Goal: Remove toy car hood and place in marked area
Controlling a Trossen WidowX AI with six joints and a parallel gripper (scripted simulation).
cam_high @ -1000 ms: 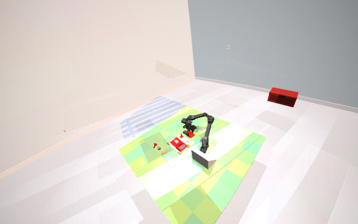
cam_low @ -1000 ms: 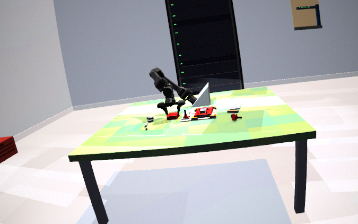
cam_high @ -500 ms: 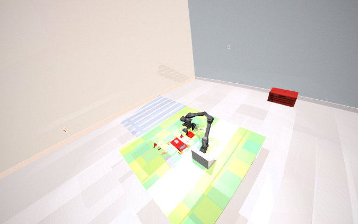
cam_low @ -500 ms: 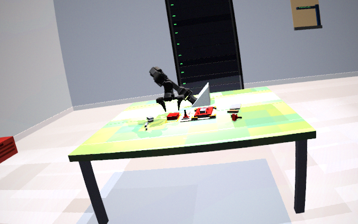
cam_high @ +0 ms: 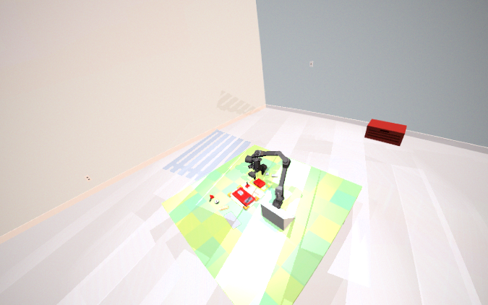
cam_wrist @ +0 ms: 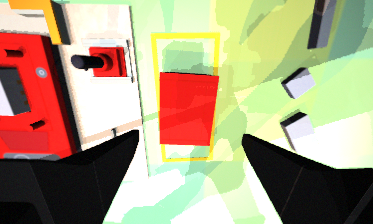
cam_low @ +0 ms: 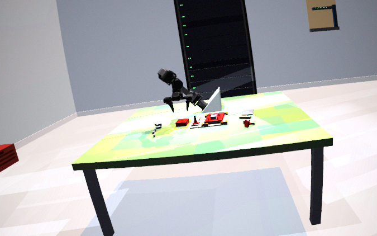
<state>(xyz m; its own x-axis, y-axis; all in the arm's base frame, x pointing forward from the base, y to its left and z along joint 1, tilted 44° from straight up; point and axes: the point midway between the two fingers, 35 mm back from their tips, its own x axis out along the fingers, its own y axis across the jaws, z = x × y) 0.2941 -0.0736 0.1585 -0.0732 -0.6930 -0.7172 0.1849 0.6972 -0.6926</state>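
The red hood [cam_high: 259,183] [cam_low: 182,122] [cam_wrist: 188,110] lies flat on the table, off the car. In the wrist view it lies in the lower part of the marked area, a yellow rectangle outline [cam_wrist: 186,36], and its right edge covers part of the right yellow line. The red toy car [cam_high: 244,196] [cam_low: 215,118] [cam_wrist: 22,140] stands to the left of it in the wrist view. My gripper [cam_high: 259,175] [cam_low: 180,111] [cam_wrist: 191,136] is open and empty, raised above the hood, with its fingers clear of it.
A red block with a black lever [cam_low: 195,121] [cam_wrist: 107,62] stands between the car and the marked area. Small grey blocks [cam_wrist: 298,82] and a dark bar [cam_wrist: 319,25] lie on the other side. A red part [cam_high: 211,196] [cam_low: 246,123] lies beyond the car. A grey wedge [cam_low: 214,102] stands near the arm's base.
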